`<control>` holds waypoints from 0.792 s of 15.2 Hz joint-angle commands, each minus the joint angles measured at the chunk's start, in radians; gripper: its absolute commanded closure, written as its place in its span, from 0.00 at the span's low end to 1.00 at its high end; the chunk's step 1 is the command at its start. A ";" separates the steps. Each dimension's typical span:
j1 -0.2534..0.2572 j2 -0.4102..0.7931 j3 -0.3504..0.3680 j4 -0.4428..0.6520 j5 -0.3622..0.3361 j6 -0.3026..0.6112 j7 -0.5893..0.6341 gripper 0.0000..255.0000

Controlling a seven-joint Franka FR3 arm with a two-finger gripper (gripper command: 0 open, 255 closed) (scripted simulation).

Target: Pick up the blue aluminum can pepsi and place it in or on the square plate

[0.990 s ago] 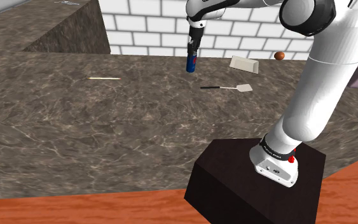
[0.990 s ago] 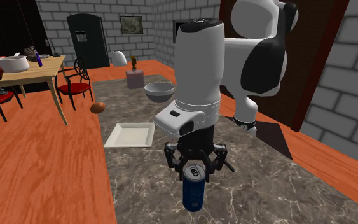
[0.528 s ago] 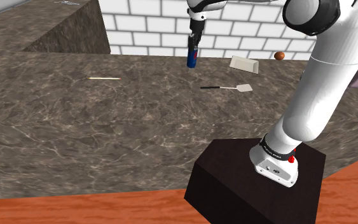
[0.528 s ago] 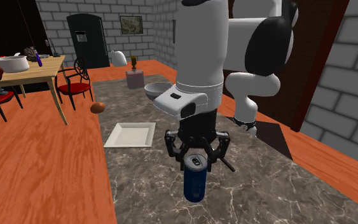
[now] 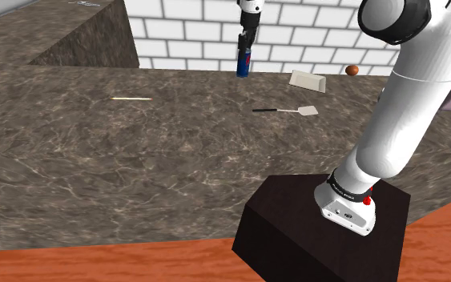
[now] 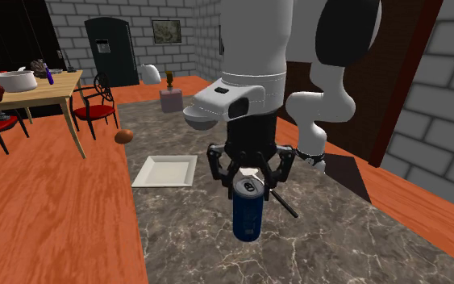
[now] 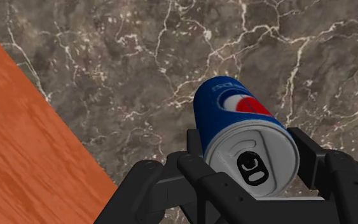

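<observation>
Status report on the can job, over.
Gripper shut on blue can, held over counter. Square plate bare, nearby on counter. Path looks clear.

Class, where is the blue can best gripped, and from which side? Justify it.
On the blue can, grip the curved wall just under the top rim, from above: it hangs upright, and the hand clasps it so now.

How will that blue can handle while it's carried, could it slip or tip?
The can looks stiff and smooth-walled, so it may slip, as the gripper clasps only near its top. Tall and narrow, it would probably tip if set down tilted on the square plate; on its side it would likely roll.
</observation>
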 commanded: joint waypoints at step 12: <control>-0.111 -0.109 -0.090 -0.078 -0.018 -0.033 -0.198 1.00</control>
